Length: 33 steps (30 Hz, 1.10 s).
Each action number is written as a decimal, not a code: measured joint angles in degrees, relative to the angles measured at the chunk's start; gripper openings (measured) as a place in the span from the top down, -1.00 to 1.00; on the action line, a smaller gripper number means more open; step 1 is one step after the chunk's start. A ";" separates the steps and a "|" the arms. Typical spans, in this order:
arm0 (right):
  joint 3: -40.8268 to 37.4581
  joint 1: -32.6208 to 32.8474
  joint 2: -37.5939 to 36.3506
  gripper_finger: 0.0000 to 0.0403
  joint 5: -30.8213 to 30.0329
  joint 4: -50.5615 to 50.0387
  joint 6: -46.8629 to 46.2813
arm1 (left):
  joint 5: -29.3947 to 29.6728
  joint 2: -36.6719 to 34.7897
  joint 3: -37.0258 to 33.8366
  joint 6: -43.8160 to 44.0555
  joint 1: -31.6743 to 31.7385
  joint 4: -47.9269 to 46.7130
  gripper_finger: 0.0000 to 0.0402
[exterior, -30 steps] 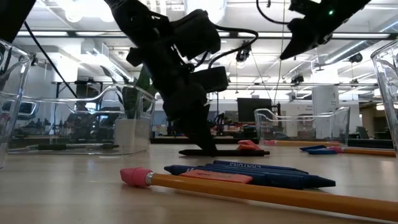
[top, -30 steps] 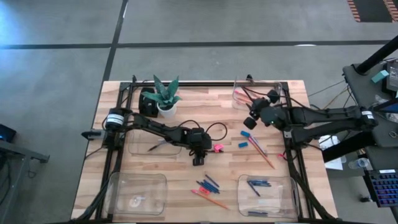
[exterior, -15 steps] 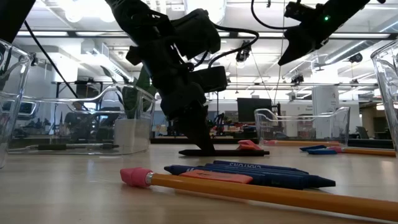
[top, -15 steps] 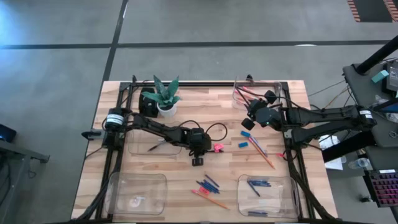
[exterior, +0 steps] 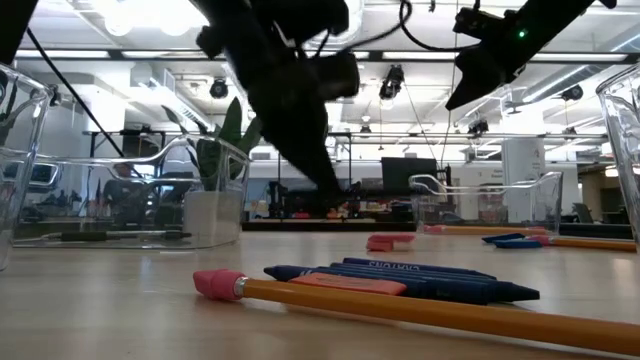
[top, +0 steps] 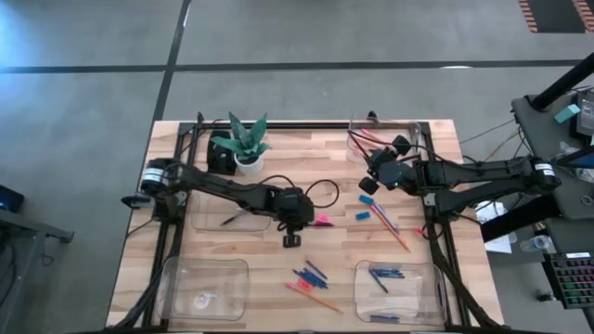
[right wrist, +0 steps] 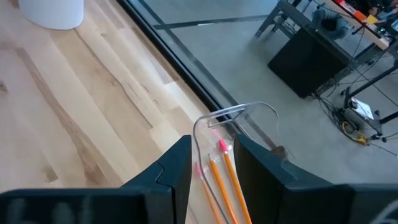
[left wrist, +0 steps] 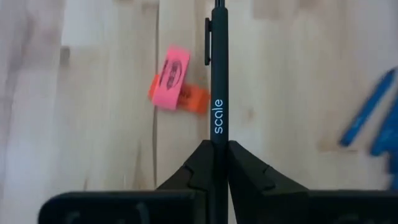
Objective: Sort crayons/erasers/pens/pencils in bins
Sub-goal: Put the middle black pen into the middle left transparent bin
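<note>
The left tool (left wrist: 218,163) is clamped on a black pen (left wrist: 217,74) and holds it above the surface (top: 306,186), near the centre. A pink eraser (left wrist: 171,76) lies just beside the pen. The right tool (right wrist: 213,163) has its fingers parted, empty, over the far-right bin (right wrist: 219,117), which contains orange pencils (right wrist: 231,180).

Spiky green plant (top: 247,137) in a white pot (top: 249,164), with a black pot (top: 220,153) touching it. Both stand on the pale wood table (top: 316,162), behind and to the side of the left jaws and well apart from the right jaws. Grey concrete floor (top: 83,102) all round, with a dark line (top: 278,67) crossing it past the table's far edge. Level across the room: bright ceiling lights (exterior: 150,12) and a dark monitor (exterior: 400,175), far behind both sets of jaws.
</note>
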State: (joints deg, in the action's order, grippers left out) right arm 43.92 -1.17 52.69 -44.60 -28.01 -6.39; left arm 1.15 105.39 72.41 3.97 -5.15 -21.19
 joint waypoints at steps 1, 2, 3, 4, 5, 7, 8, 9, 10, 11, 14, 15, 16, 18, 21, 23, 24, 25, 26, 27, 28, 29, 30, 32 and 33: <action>0.00 0.00 -0.02 0.45 0.00 0.04 0.00 | 0.00 -0.64 0.33 -0.25 -0.12 -0.01 0.93; 0.00 0.00 -0.02 0.45 0.00 0.03 0.00 | 0.00 -1.42 0.54 -0.55 -0.19 0.26 0.93; 0.00 0.00 -0.02 0.45 0.01 -0.01 0.00 | 0.00 -2.25 0.58 -1.10 -0.21 0.19 0.93; 0.00 0.02 0.04 0.45 0.01 0.03 0.00 | 0.02 -2.70 0.58 -1.34 -0.21 -0.12 0.93; 0.00 0.02 0.09 0.45 0.00 0.04 0.00 | 0.06 -3.17 0.60 -1.38 -0.21 -0.37 0.93; 0.00 0.02 0.31 0.45 0.02 0.00 0.00 | 0.89 -4.05 0.57 -1.41 -0.25 -2.40 0.93; 0.02 0.02 0.44 0.45 0.00 0.04 0.00 | 1.21 -4.47 0.54 -1.41 -0.28 -2.96 0.93; 0.02 0.02 0.46 0.45 0.01 0.03 0.00 | 1.68 -5.33 0.54 -1.42 -0.34 -3.32 0.93; 0.02 0.02 0.54 0.45 0.02 -0.02 0.00 | 2.47 -6.36 0.44 -1.45 -0.47 -4.11 0.93; 0.02 0.02 0.84 0.45 0.01 0.04 0.00 | 3.09 -7.18 0.41 -1.51 -0.49 -5.09 0.93; 0.05 0.02 1.21 0.45 0.04 0.01 0.00 | 4.39 -9.79 0.37 -1.73 -0.58 -7.11 0.93; 0.05 0.02 1.53 0.45 0.01 0.07 0.00 | 4.80 -10.72 0.30 -1.73 -0.59 -7.63 0.93; 0.05 0.02 1.55 0.45 0.02 0.02 0.00 | 5.05 -11.71 0.31 -1.74 -0.59 -7.80 0.93; 0.05 0.02 1.95 0.45 0.02 0.05 0.00 | 5.20 -14.20 0.32 -1.71 -0.61 -8.98 0.92; 0.05 0.02 2.28 0.45 0.02 0.03 0.00 | 5.25 -17.64 0.30 -1.48 -0.61 -10.80 0.92; 0.05 0.02 2.68 0.45 0.02 0.07 0.01 | 5.31 -19.76 0.13 -1.32 -0.61 -13.10 0.92; 0.05 0.00 2.73 0.45 0.02 0.07 0.04 | 5.40 -20.78 0.10 -1.30 -0.61 -13.70 0.92; 0.05 0.00 2.73 0.45 0.03 0.10 0.19 | 5.57 -21.91 0.05 -1.21 -0.61 -14.54 0.92; 0.05 0.00 2.73 0.45 0.02 0.19 0.63 | 6.19 -22.96 -0.17 -0.47 -0.62 -15.82 0.92; 0.05 0.00 2.71 0.45 0.02 0.28 1.31 | 6.73 -23.91 -0.41 0.61 -0.65 -17.20 0.92; 0.05 0.00 2.60 0.45 0.02 0.30 1.43 | 6.88 -24.60 -0.53 1.72 -0.65 -18.51 0.92; 0.05 0.00 2.58 0.45 0.02 0.26 1.49 | 6.94 -25.20 -0.59 2.79 -0.65 -20.09 0.92; 0.05 0.00 2.58 0.45 0.02 0.28 1.43 | 7.18 -25.77 -0.69 3.82 -0.65 -22.17 0.92; 0.05 0.00 2.58 0.45 0.02 0.32 0.49 | 7.87 -26.74 -0.77 6.18 -0.65 -26.36 0.92; 0.05 0.00 2.62 0.45 0.02 0.45 0.27 | 7.96 -27.26 -0.77 7.40 -0.65 -27.97 0.92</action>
State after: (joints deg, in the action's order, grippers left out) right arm 43.97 -1.17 55.31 -44.58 -27.56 -6.12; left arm 9.10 78.13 71.64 11.38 -5.80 -49.16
